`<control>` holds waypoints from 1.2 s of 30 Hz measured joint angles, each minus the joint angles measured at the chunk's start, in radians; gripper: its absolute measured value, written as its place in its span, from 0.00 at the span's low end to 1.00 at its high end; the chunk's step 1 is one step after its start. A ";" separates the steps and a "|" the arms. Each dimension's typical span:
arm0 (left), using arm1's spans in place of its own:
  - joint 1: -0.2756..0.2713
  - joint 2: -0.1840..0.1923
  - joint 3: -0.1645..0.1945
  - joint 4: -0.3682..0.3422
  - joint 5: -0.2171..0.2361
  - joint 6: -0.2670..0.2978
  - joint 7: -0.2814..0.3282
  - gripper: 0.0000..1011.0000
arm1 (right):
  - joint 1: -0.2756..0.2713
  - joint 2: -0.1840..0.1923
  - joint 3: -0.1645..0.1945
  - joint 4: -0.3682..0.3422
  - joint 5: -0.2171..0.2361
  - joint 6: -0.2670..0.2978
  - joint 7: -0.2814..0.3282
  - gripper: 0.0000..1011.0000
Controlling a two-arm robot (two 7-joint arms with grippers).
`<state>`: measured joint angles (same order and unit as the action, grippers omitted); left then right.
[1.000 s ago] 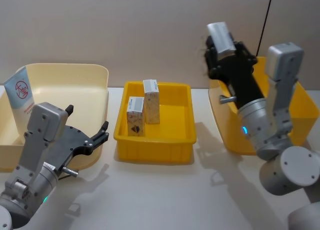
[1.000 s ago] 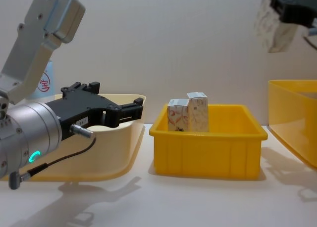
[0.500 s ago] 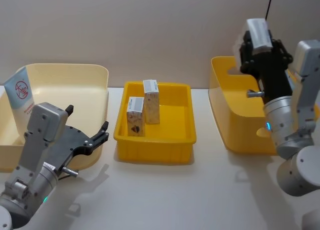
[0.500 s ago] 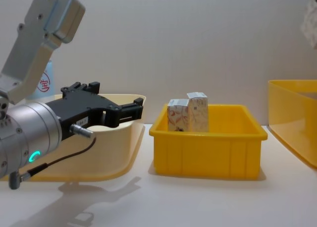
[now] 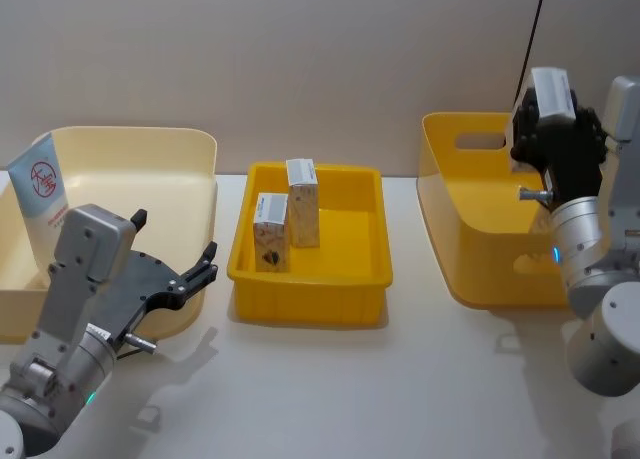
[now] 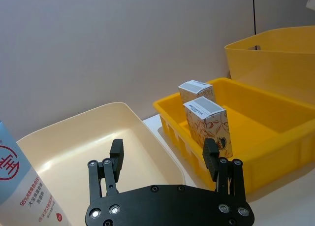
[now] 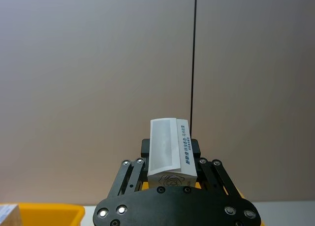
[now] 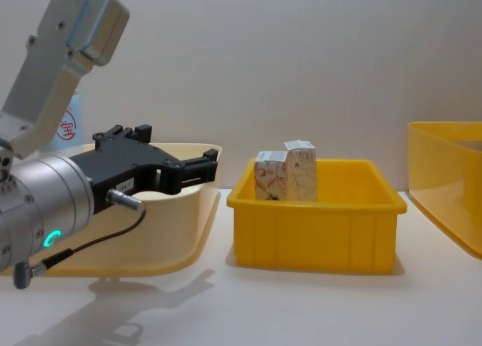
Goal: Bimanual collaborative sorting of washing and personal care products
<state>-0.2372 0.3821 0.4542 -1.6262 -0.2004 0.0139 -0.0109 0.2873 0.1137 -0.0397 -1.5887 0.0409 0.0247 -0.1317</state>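
Held carton (image 5: 552,90): small white carton with fine print on its side, upright between the right gripper's fingers, its top standing clear above them; raised in the air over the deep yellow bin on the right, touching nothing else
Right gripper (image 5: 556,129): black, pinching the held carton from both sides; at the far right of the head view, above the deep bin's interior; in its own wrist view the carton (image 7: 170,153) sits centred between the fingers against the plain wall
Cartons in tray: two small white patterned cartons, both upright, in the left half of the shallow yellow tray; the taller rear carton (image 5: 302,202) and the shorter front carton (image 5: 271,232) stand close together, contact cannot be told
Shallow yellow tray (image 5: 345,298): centre of the table, between the two larger bins, well apart from the right gripper
Pale-blue tube (image 5: 40,193): red circular mark on its face, leaning upright at the far left of the cream bin
Cream bin (image 5: 190,149): left of the tray, rounded walls
Deep yellow bin (image 5: 470,269): right of the tray, handle slot in its far wall
Left gripper (image 5: 190,274): black fingers spread, holding nothing; low at the left, just in front of the cream bin's near right corner, pointing toward the tray; both tray cartons lie beyond its fingertips
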 joint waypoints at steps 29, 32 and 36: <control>0.000 0.000 0.000 0.000 0.000 0.000 0.000 0.99 | 0.059 -0.044 0.008 0.082 -0.007 0.279 0.005 0.42; 0.000 0.000 0.000 0.000 0.000 0.000 0.000 0.99 | 0.063 -0.050 0.008 0.092 -0.011 0.295 0.000 0.42; 0.000 0.000 0.000 0.000 0.000 0.000 0.000 0.99 | 0.066 -0.056 0.009 0.101 -0.015 0.311 -0.005 0.42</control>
<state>-0.2372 0.3821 0.4542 -1.6262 -0.2004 0.0139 -0.0109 0.3536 0.0576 -0.0311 -1.4873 0.0258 0.3354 -0.1365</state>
